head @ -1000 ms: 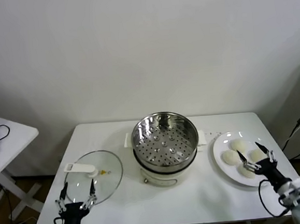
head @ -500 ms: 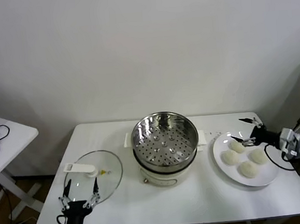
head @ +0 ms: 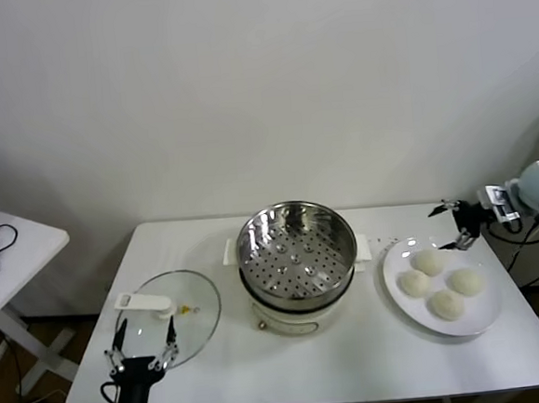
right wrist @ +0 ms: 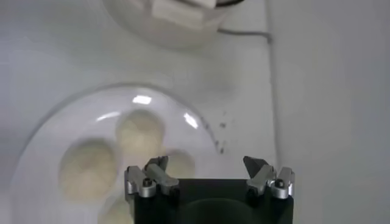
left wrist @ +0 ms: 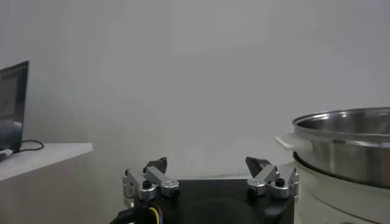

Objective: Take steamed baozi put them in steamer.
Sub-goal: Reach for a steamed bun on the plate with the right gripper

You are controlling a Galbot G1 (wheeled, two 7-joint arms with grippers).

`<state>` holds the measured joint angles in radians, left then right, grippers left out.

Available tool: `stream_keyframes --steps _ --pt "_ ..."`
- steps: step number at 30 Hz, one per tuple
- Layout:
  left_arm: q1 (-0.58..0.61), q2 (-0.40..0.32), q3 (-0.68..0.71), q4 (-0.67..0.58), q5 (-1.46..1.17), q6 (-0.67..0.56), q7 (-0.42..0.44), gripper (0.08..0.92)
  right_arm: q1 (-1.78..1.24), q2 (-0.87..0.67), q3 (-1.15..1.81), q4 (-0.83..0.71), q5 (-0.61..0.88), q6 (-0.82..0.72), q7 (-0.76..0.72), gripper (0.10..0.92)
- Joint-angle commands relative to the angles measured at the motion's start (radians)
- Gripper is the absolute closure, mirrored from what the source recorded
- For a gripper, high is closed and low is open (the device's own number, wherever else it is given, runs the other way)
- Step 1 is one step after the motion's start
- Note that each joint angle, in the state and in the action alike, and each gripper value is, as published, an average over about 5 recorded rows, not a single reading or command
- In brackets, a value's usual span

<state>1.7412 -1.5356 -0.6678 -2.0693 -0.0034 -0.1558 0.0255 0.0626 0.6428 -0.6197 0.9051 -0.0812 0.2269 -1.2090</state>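
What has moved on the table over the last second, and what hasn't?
The right gripper swung from the plate's near edge to beyond its far edge, fingers open, holding nothing. All four baozi stayed on the plate; steamer, lid and left gripper are unchanged.

Plain white wall (head: 261, 90) behind a white table (head: 310, 366) — a second white table (head: 12, 250) stands at left.

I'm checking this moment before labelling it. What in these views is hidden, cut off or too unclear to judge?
- Right wrist view: the fourth small off-white dough bun is mostly hidden behind the open right tool; the flat white plate runs off the picture's edge.
- Left wrist view: the shiny round steel steamer basket is cut by the edge, its inside unseen.
- Head view: the left arm below the open left tool is cut off by the bottom edge.
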Motion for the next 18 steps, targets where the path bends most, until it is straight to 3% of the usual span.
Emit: stream_keyframes --steps 1,18 --pt "-0.003 -0.001 0.0 -0.003 0.002 0.006 -0.001 0.177 0.154 0.11 -0.211 -0.162 -0.095 0.026 -0.092 0.203" --pt "-0.013 -0.003 -0.02 -0.007 -0.005 0.024 -0.004 0.177 -0.041 0.276 0.04 -0.358 -0.257 0.052 -0.014 0.203"
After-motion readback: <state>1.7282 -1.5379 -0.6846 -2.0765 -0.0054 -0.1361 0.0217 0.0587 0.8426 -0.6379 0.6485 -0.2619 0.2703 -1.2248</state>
